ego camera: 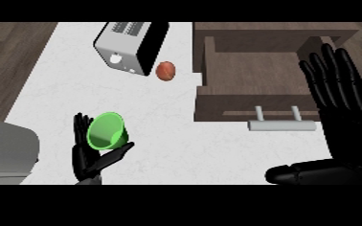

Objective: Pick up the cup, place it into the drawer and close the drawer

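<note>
Cup [107, 131], smooth green and tapered, sits between my left hand's [90, 157] open fingers and thumb; my right hand [338, 100] spreads straight over the open wooden drawer [247, 72].

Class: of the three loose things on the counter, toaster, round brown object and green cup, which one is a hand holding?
None yet: the left hand is still open round the green cup, while the others sit untouched.
</note>
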`<state>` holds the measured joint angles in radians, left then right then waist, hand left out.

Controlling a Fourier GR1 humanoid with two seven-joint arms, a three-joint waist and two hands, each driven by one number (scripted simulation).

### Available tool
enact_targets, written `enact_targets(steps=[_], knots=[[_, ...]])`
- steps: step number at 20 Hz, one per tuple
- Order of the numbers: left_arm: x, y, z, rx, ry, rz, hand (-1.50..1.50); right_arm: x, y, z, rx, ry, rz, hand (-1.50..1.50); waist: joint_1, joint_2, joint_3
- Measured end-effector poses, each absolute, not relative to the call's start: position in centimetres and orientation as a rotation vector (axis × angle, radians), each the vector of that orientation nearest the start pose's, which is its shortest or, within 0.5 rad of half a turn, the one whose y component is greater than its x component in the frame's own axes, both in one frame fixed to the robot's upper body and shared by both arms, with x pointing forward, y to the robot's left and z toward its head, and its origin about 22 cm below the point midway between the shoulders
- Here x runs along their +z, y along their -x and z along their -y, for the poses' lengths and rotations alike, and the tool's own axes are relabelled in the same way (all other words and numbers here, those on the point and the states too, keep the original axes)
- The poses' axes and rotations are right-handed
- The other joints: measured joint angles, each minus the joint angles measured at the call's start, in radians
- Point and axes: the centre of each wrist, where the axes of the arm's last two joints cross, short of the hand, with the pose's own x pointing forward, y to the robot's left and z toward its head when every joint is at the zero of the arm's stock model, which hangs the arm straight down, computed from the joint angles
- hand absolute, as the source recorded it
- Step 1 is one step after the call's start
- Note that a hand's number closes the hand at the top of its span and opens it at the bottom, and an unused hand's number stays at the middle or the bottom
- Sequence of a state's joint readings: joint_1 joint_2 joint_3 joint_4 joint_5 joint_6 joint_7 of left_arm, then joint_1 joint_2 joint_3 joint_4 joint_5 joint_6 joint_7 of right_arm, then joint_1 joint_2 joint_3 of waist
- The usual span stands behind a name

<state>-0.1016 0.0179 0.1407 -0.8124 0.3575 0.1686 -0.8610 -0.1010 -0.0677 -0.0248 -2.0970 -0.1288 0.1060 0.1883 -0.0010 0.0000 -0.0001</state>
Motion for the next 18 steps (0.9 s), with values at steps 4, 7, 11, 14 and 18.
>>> enact_targets(steps=[4,7,11,14,18], knots=[[-15.0,-22.0,-25.4,0.498,-0.201,1.724,-1.50,14.5,-21.7,23.6,0.130,-0.164,1.998,-1.50,-0.001,0.000,0.000],[-15.5,-22.4,-24.8,0.515,-0.134,1.736,-1.50,15.0,-21.9,24.0,0.127,-0.165,1.997,-1.50,-0.002,0.000,0.000],[-15.6,-22.8,-24.6,0.528,-0.068,1.760,1.50,14.9,-22.3,23.5,0.135,-0.158,1.996,-1.50,-0.001,0.000,0.000],[-15.6,-23.2,-24.9,0.523,-0.028,1.786,1.50,14.5,-22.3,23.5,0.136,-0.158,1.991,-1.50,-0.002,0.000,0.000],[-15.4,-23.3,-25.2,0.502,-0.034,1.836,1.50,14.4,-22.2,24.0,0.141,-0.152,1.995,-1.50,-0.001,0.000,0.000]])
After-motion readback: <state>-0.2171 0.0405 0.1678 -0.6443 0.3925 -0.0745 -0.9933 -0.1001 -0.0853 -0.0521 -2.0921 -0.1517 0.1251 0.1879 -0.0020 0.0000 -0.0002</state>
